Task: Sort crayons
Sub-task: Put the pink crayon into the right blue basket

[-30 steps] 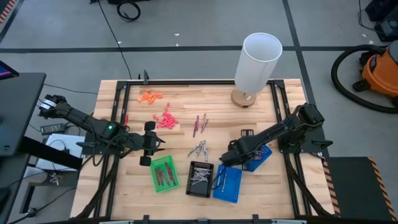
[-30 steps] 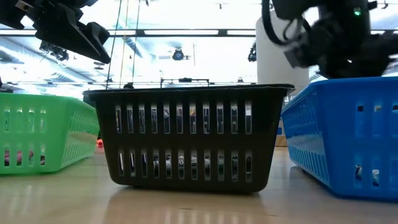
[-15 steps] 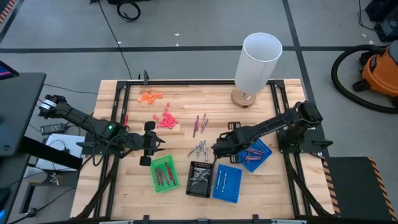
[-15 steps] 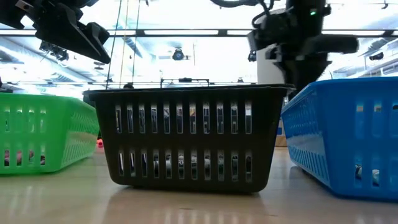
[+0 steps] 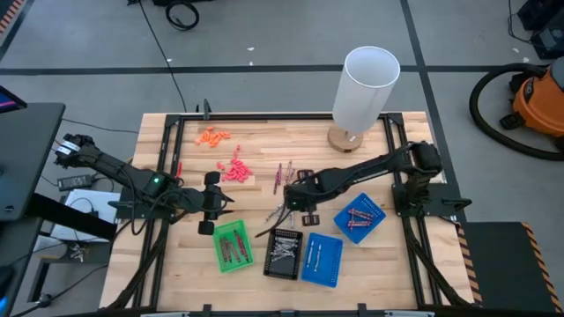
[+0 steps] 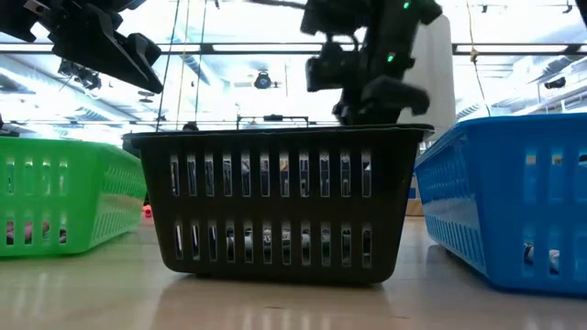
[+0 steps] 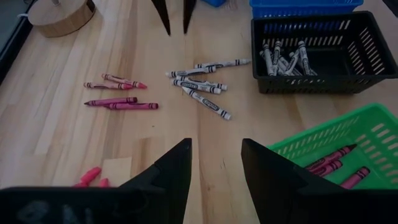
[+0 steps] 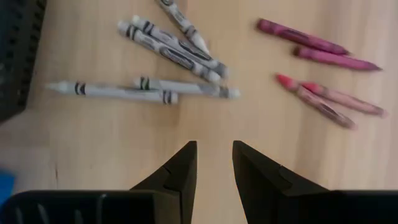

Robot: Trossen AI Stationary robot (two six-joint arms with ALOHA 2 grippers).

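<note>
Right gripper (image 5: 284, 190) hangs over the middle of the worktop, its two dark fingers (image 8: 181, 168) parted by a narrow gap and holding nothing, right above the loose crayons.

Along the near edge stand three small trays side by side: a green tray (image 5: 233, 244) with dark red crayons in it, a black tray (image 5: 283, 253) holding silvery grey ones, and a blue tray (image 5: 322, 259) next to that. A second blue tray (image 5: 359, 218) sits a little further in, toward the right edge, with a few red sticks in it.

Left gripper (image 5: 208, 202) waits near the left edge, just beyond the green tray, its fingers (image 7: 174, 171) only partly open and empty.

Just beyond the black tray lies a loose cluster of grey crayons (image 8: 168, 53), fanned out on the bare wood and touching one another in places. A little further in lie four maroon crayons (image 8: 323, 68), apart from the grey ones; in the left wrist view they show as two pairs (image 7: 118, 93).

Further back toward the left far corner are a heap of stubby coral-pink bits (image 5: 235, 169) and, beyond it, a scatter of orange bits (image 5: 212, 136). At the far edge, right of centre, a tall white cylinder (image 5: 365, 86) stands on a round wooden base.
</note>
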